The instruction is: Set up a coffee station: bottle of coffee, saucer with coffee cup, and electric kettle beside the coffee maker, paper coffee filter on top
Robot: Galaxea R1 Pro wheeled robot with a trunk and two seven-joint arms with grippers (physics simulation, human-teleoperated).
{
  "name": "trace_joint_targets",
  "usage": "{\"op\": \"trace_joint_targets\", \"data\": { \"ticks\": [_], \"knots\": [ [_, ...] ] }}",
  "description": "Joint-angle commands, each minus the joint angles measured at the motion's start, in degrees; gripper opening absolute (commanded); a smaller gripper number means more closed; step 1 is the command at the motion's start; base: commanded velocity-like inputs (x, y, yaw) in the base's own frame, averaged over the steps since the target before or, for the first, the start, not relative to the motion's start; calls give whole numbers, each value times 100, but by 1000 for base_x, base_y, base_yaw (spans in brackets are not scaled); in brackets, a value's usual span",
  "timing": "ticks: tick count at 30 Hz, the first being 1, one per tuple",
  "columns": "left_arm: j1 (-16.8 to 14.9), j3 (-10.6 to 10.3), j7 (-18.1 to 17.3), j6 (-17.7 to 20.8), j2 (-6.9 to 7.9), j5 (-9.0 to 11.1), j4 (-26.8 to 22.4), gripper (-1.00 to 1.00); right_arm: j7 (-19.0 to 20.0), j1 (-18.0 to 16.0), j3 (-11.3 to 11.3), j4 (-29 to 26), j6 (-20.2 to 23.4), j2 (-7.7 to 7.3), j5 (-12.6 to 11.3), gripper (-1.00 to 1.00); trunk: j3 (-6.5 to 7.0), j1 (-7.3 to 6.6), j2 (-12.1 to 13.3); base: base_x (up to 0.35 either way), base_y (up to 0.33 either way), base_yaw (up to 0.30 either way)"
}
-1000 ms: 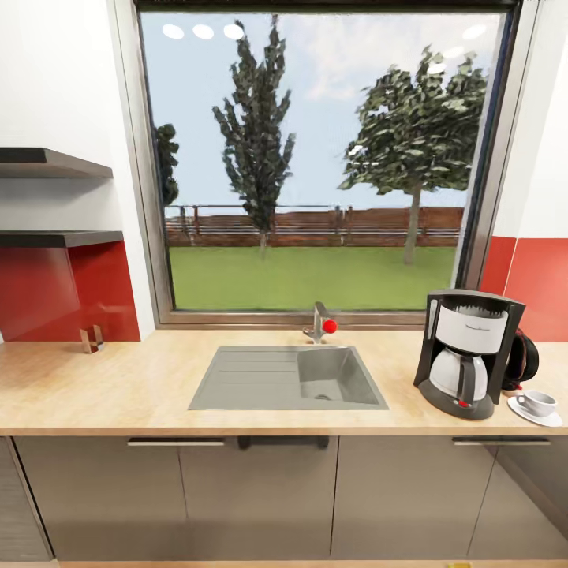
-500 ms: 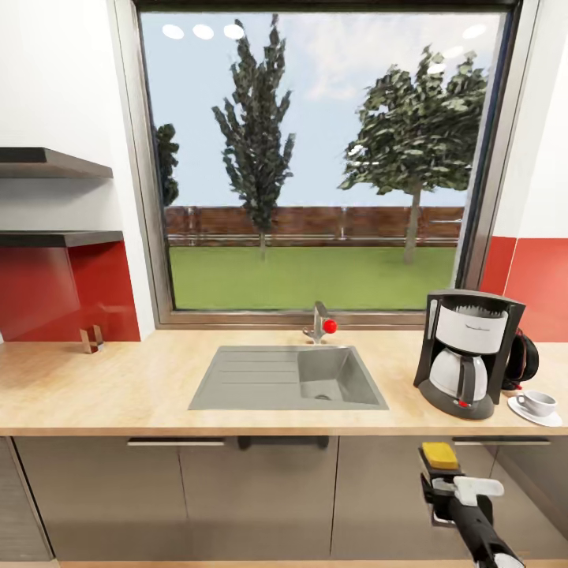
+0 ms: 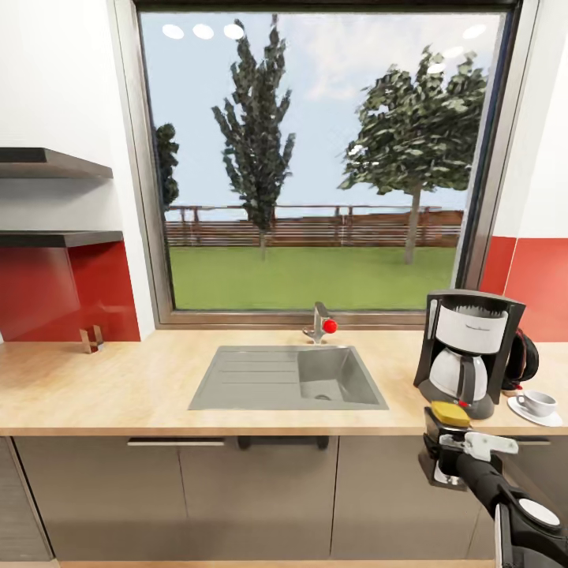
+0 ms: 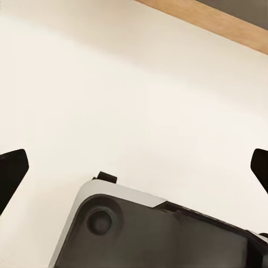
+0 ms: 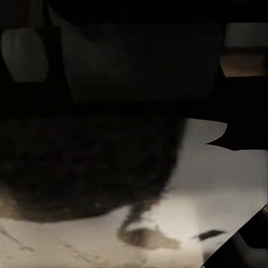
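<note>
The black and white coffee maker [image 3: 469, 351] stands on the countertop [image 3: 118, 386] at the right, with a frilly white paper filter [image 3: 473, 297] showing at its top. Behind it is the dark electric kettle [image 3: 522, 359]. To its right a white coffee cup [image 3: 538, 401] sits on a saucer [image 3: 544, 417]. My right gripper [image 3: 447, 461] is shut on the bottle of coffee [image 3: 446, 416], a dark jar with a yellow lid, held just below the counter's front edge before the coffee maker. Close up in the right wrist view the bottle [image 5: 95, 139] is a dark mass. My left gripper [image 4: 135, 167] is open over pale floor.
A grey sink [image 3: 288, 379] with a red-knobbed tap [image 3: 319, 323] lies mid-counter under a big window. Two dark wall shelves [image 3: 55, 237] hang at the left above a small metal holder [image 3: 91, 339]. Cabinet fronts with handles [image 3: 176, 442] run below the counter.
My right arm has come up from below the picture with the yellow-lidded bottle, rising to the counter's front edge by the coffee maker. The things on the counter have stayed put.
</note>
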Motion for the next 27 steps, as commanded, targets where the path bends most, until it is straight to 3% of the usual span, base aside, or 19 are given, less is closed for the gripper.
{"op": "trace_joint_targets", "data": {
  "ticks": [1, 3, 7, 11, 17, 22, 27],
  "knots": [
    [3, -49, 11, -14, 2, 52, -7, 100, 56, -5, -17, -8, 11, 6, 52, -100, -1, 2, -3, 0, 0, 0],
    [3, -49, 11, -14, 2, 52, -7, 100, 56, -5, -17, -8, 11, 6, 52, -100, -1, 2, -3, 0, 0, 0],
    [4, -60, -4, -22, -29, 5, 6, 100, -150, -581, 406, -27, 1051, -140, 15, -100, -1, 2, -3, 0, 0, 0],
    [4, -66, -6, -17, -36, -6, 8, 100, -238, -847, 762, -30, 1268, -171, 15, -100, -1, 2, -3, 0, 0, 0],
    [2, -59, -7, -11, -30, 36, 9, 100, -454, -1135, 1168, -21, 1363, -173, 9, -100, -1, 2, -3, 0, 0, 0],
    [2, -58, -7, -14, -29, 40, 9, 100, -565, -1167, 1285, 12, 1283, -179, 26, -100, -1, 2, -3, 0, 0, 0],
    [4, -64, -7, -21, -30, 19, 27, 100, -585, -1171, 1332, 151, 838, -262, 38, -100, -1, 2, -3, 0, 0, 0]
  ]
}}
